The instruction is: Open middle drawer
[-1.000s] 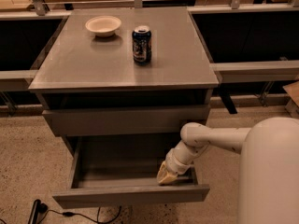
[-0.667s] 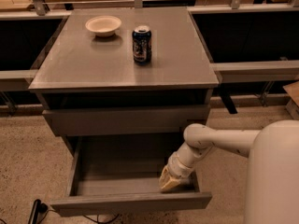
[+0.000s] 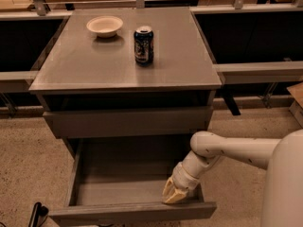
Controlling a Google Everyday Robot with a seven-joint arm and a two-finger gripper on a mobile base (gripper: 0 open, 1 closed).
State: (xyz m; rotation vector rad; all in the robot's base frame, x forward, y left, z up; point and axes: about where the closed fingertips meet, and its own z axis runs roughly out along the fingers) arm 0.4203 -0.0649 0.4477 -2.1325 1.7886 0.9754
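Observation:
The middle drawer (image 3: 128, 188) of the dark grey cabinet is pulled far out; its wide shallow box looks empty and its front panel (image 3: 132, 213) is near the bottom of the view. My gripper (image 3: 174, 196) reaches down into the drawer's right front corner, its yellowish fingertips just behind the front panel. The white arm (image 3: 232, 150) comes in from the right. The top drawer front (image 3: 125, 122) above is closed. The lowest drawer is hidden beneath the open one.
On the cabinet top (image 3: 71, 65) stand a white bowl (image 3: 104, 25) at the back left and a dark drink can (image 3: 143, 45) near the middle. A black object (image 3: 34, 215) lies on the speckled floor at lower left. Dark shelving flanks the cabinet.
The middle drawer has slid further out toward the camera, and my gripper has moved forward with its front panel.

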